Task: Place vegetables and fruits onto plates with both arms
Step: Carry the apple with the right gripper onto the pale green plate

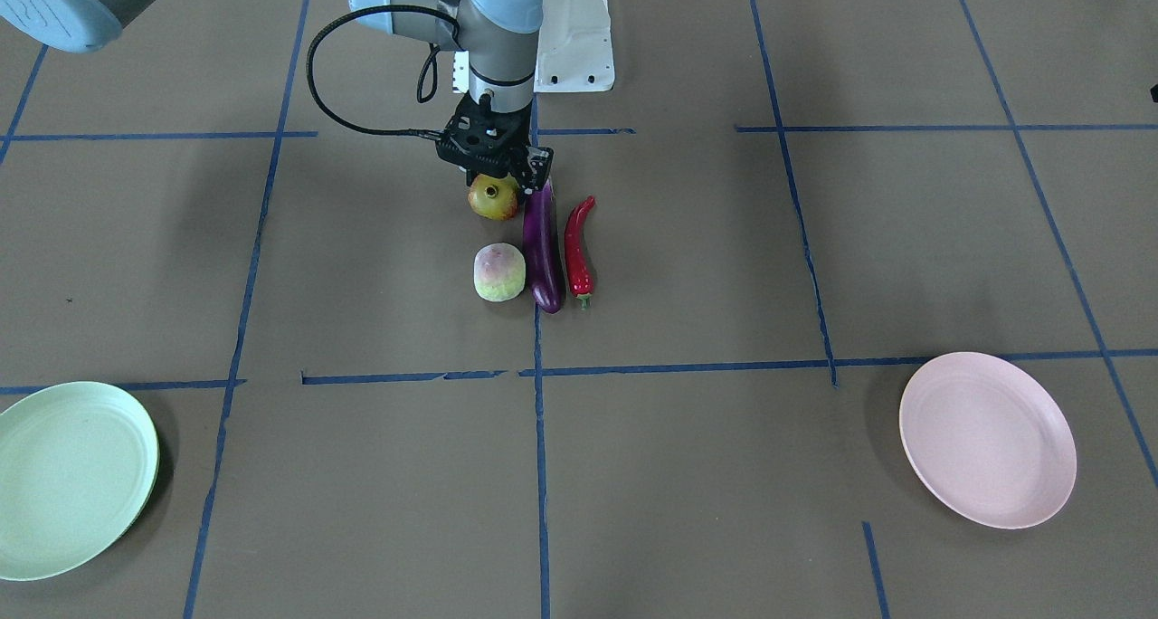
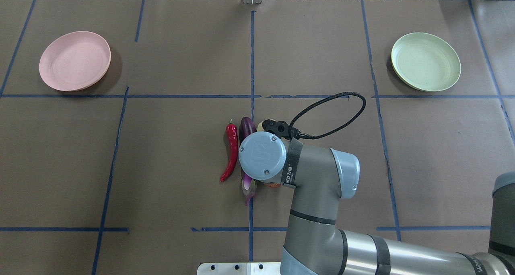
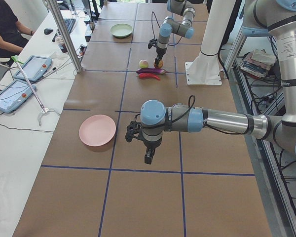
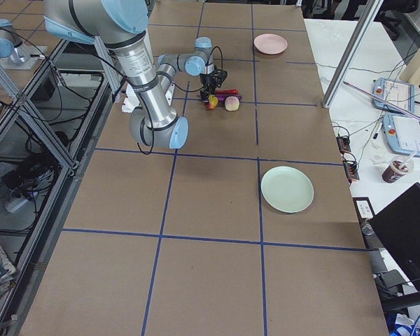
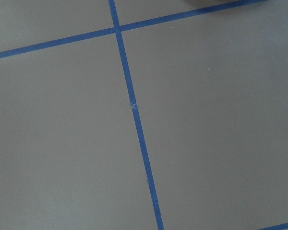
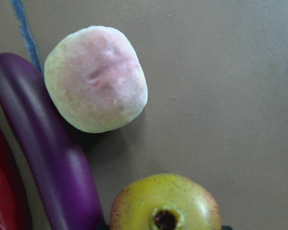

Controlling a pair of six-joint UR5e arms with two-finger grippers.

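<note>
My right gripper [image 1: 496, 181] is lowered over the yellow-green and reddish pomegranate-like fruit [image 1: 493, 200], jaws closed on it; the fruit fills the bottom of the right wrist view [image 6: 165, 206]. The pale green-white-pink fruit [image 1: 499, 272] lies just beyond it on the table. The purple eggplant [image 1: 543, 248] and the red chili [image 1: 577, 248] lie side by side next to both fruits. The mint green plate [image 1: 68, 479] and the pink plate [image 1: 988, 438] sit empty at opposite far corners. My left gripper [image 3: 148, 157] hangs over bare table near the pink plate [image 3: 97, 130]; I cannot tell whether it is open or shut.
The white base block [image 1: 574, 40] stands behind the produce. Blue tape lines [image 5: 134, 110] cross the brown table. An operator [image 3: 2, 24] and tablets sit at a side desk beyond the table's edge.
</note>
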